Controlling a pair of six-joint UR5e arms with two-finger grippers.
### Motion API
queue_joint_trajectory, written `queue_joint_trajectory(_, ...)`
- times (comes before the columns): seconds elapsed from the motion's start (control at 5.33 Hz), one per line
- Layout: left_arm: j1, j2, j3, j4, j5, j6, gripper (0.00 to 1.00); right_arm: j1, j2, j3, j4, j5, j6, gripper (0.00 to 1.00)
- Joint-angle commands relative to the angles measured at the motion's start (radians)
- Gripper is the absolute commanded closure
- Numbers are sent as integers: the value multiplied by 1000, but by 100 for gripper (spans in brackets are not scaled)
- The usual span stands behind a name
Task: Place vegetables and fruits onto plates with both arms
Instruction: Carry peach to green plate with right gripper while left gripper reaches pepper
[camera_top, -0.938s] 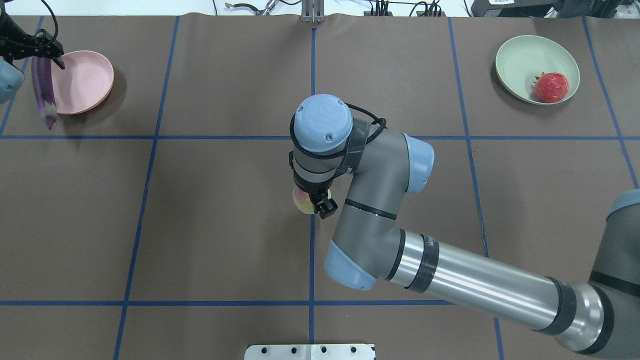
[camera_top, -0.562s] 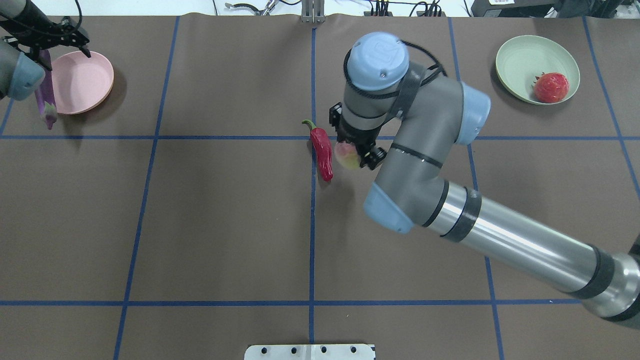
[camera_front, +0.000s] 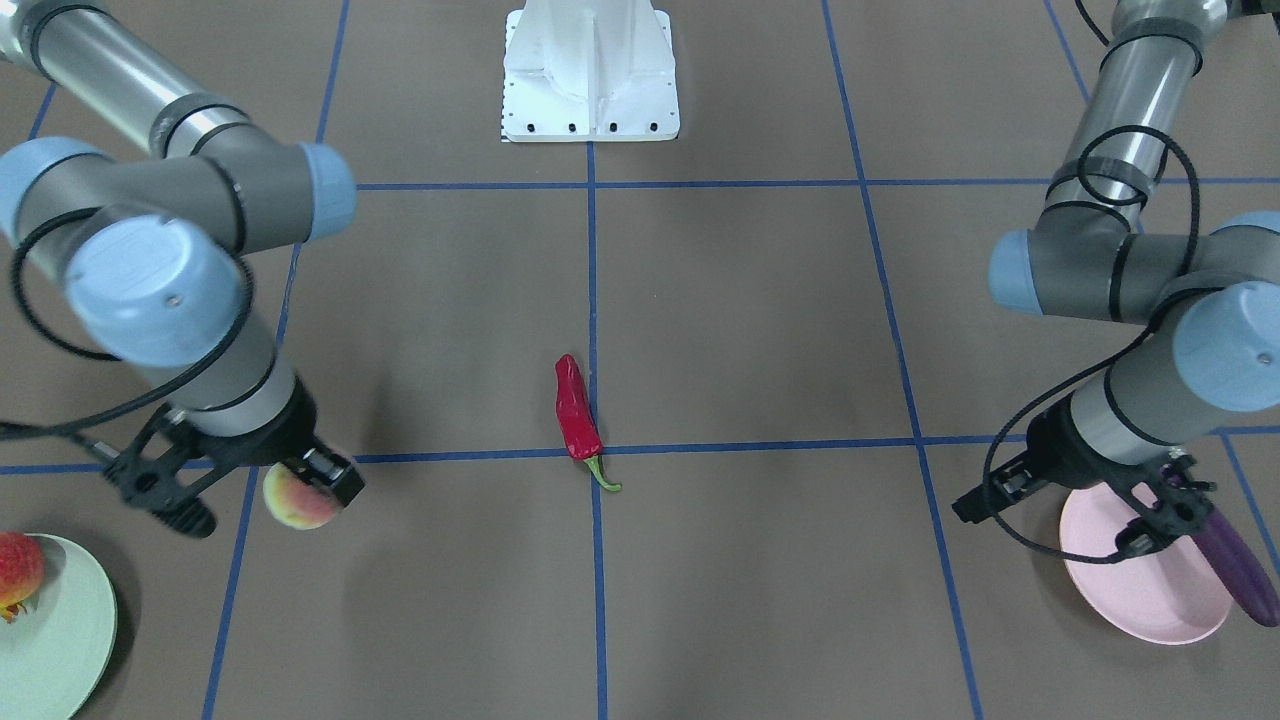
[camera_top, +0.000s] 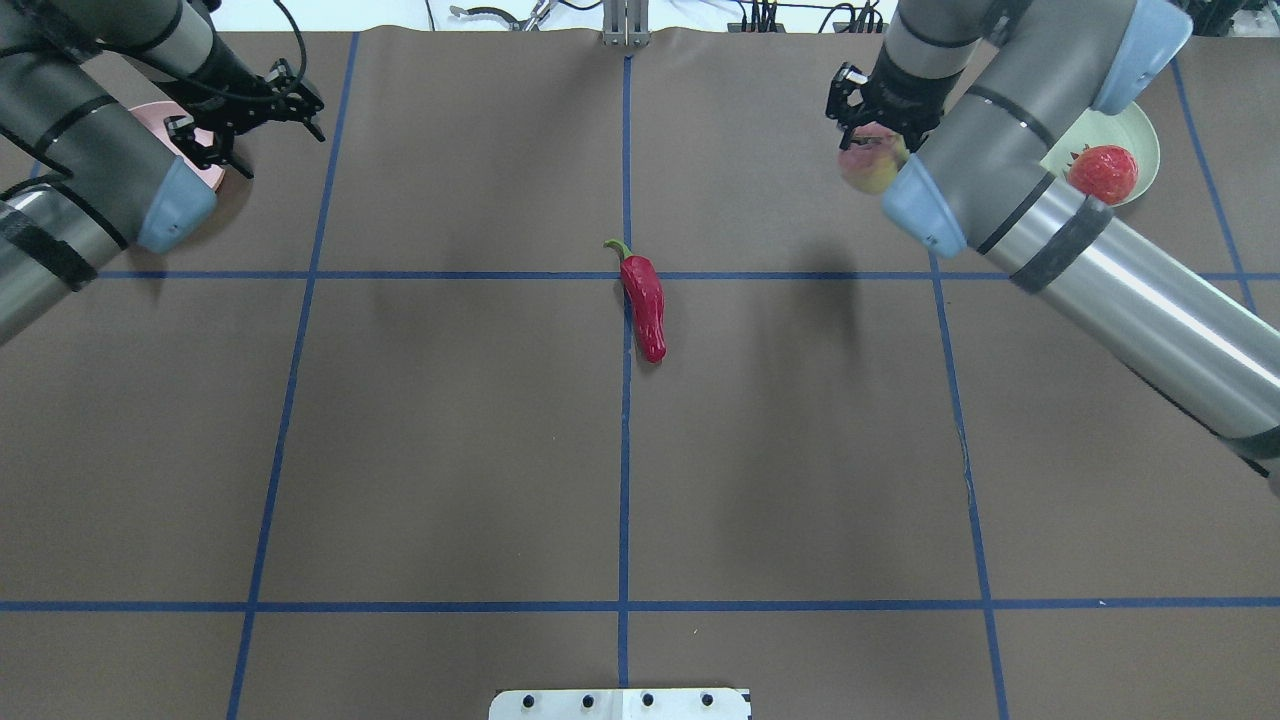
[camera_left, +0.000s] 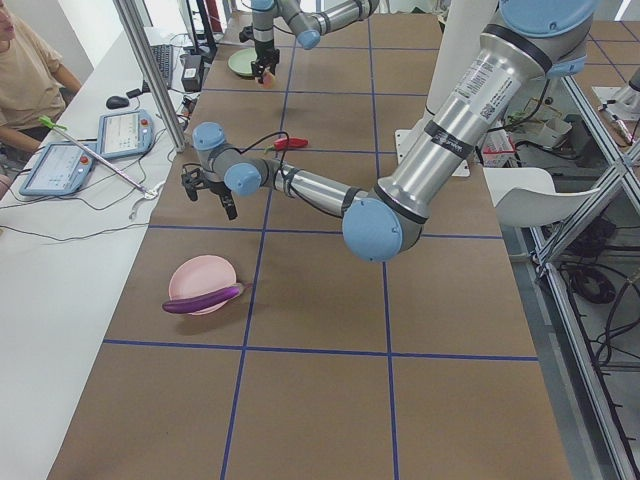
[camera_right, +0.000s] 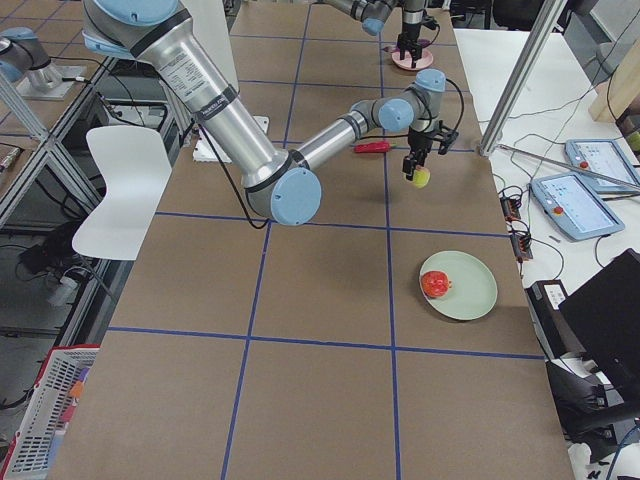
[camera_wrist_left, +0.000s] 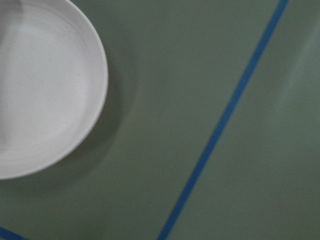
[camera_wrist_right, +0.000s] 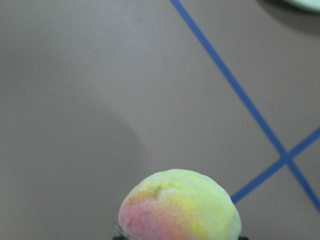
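Observation:
My right gripper (camera_front: 312, 487) is shut on the pinkish-yellow peach (camera_front: 288, 505) and holds it above the table, short of the mint green plate (camera_top: 1142, 120). It fills the bottom of the right wrist view (camera_wrist_right: 180, 210). The red bumpy fruit (camera_top: 1102, 173) lies in that plate. My left gripper (camera_front: 1165, 515) is open and empty above the table, beside the pink plate (camera_front: 1130, 590). The purple eggplant (camera_front: 1238, 562) lies across that plate's rim, as the exterior left view (camera_left: 203, 298) shows. The red chili pepper (camera_top: 645, 300) lies on the table's centre line.
Blue tape lines divide the brown table into squares. The white pedestal base (camera_front: 590, 75) stands at the robot's side. In the side view, tablets (camera_left: 125, 132) and cables lie on a white bench, where a person (camera_left: 30, 70) sits.
My right arm carried the peach from the table's middle toward the green plate, uncovering the chili. My left gripper let go of the eggplant, which now rests on the pink plate.

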Motion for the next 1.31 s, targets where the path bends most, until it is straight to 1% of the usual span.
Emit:
queue_joint_trajectory(0.0,93,-90,-24,5,33,-159,0,129,-9,-204,112,16,-290,100)
queue_joint_trajectory(0.19,174,-127,-22,9,140,-190,0,166,-11,-349,253,-45,-332,100)
queue_joint_trajectory(0.38,244,-198,-15,96,194,-189,0,169,-5,-493,414,-132,-345,100)
queue_joint_trajectory(0.56,290,-241,-13,165,202,-186,0,171,-2,-507,417,-171,-345,100)
queue_joint_trajectory(0.75,380,-293,31,163,293,-187,0,165,-14,-527,422,-203,-364,12)
queue_joint_trajectory(0.94,408,-419,171,154,303,-178,0,169,-26,-501,422,-196,-415,0)
queue_joint_trajectory(1.12,431,-456,218,102,332,-176,0,173,-75,-402,420,-164,-436,0)
